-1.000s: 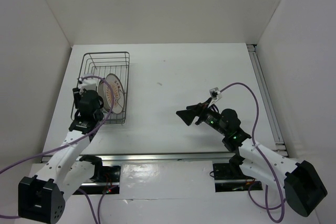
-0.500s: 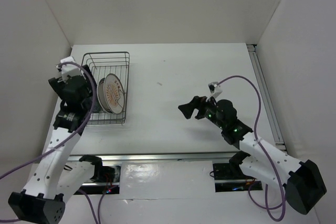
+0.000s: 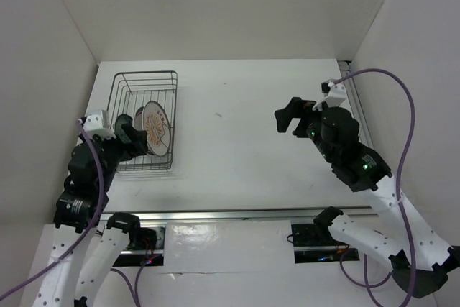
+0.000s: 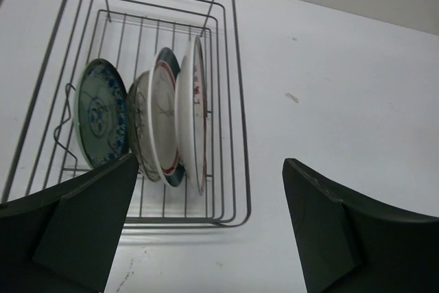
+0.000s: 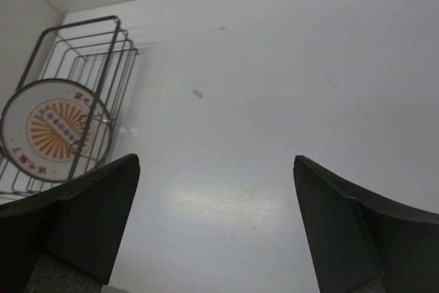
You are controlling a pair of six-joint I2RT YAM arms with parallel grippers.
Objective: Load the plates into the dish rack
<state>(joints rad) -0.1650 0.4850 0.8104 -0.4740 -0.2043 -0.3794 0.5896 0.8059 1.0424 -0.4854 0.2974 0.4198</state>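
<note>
The dish rack (image 3: 146, 73) stands at the table's left. Several plates stand on edge inside it, side by side. In the left wrist view they are the teal-patterned plate (image 4: 101, 114), the translucent grey plate (image 4: 137, 132), the white plate with a teal-and-red ring (image 4: 164, 121) and the cream plate (image 4: 193, 111), which is edge-on. The cream plate's orange sunburst face (image 5: 55, 128) shows in the right wrist view. My left gripper (image 3: 134, 135) (image 4: 206, 231) hangs open just at the rack's near end, holding nothing. My right gripper (image 3: 283, 116) (image 5: 216, 224) is open over bare table at the right.
White walls close in the table on the left, back and right. A metal rail (image 3: 363, 127) runs along the table's right edge. The rack's wire rim (image 4: 233, 101) lies just ahead of the left fingers.
My left gripper has let go of a plate in the rack, opened and drawn back toward the near edge. The right arm has risen and swung back to the right.
</note>
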